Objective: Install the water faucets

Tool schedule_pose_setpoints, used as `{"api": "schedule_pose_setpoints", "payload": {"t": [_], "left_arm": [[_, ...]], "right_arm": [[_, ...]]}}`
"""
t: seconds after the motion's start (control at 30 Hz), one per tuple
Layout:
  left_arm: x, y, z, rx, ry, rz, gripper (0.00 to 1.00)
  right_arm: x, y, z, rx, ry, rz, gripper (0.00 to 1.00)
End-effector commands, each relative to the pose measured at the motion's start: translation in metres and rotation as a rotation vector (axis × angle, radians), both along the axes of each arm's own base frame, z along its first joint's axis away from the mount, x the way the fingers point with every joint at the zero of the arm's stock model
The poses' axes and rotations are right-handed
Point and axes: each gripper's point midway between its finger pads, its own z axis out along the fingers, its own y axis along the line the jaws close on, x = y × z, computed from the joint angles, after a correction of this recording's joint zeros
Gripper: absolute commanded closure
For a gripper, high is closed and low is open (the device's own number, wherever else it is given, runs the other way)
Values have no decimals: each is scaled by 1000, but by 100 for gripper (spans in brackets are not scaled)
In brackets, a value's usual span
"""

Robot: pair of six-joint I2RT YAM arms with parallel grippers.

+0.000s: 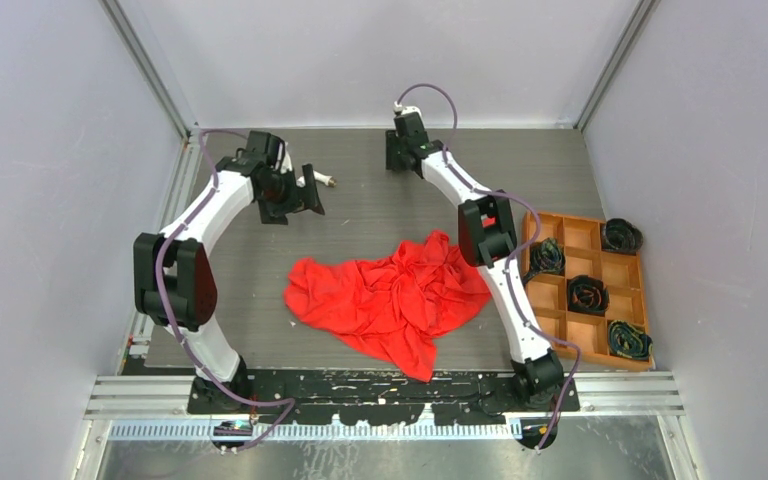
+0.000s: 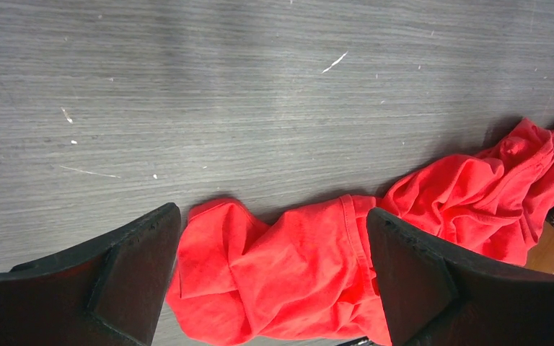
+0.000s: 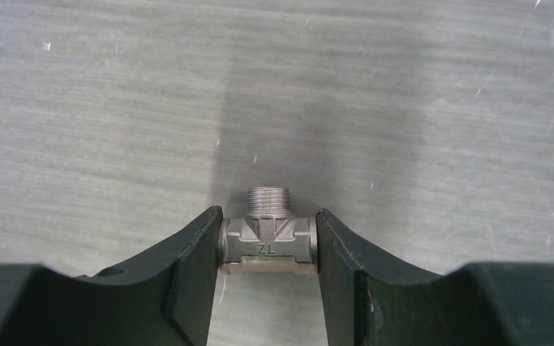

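A crumpled red cloth (image 1: 390, 300) covers the table's (image 1: 360, 215) middle; an orange tray (image 1: 582, 236) lines its right edge. Between left gripper (image 2: 273, 238) and right gripper (image 3: 268, 241) lies bare tabletop.

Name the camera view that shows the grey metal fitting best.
Right wrist: the fitting sits centred between the jaws, thread and ZL stamp clear. Top external cannot resolve it; left wrist misses it entirely.

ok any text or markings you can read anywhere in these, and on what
"ZL": stamped on the grey metal fitting held in the right gripper.
Nothing else can be read: the white tap is too small in the top view to show any marking, and the red cloth and orange tray show no text.
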Motion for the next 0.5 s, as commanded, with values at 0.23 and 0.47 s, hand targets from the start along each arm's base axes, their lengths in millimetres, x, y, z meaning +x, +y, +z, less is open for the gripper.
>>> {"api": "schedule_pose_setpoints", "payload": {"t": [0.23,0.47], "left_arm": [[-22,5,21,-15,-48,5,1],[-41,-8,22,-180,-5,31,1]], "right_arm": [[-122,50,76,188,72,166,57],[-207,84,76,445,169,326,58]]}}
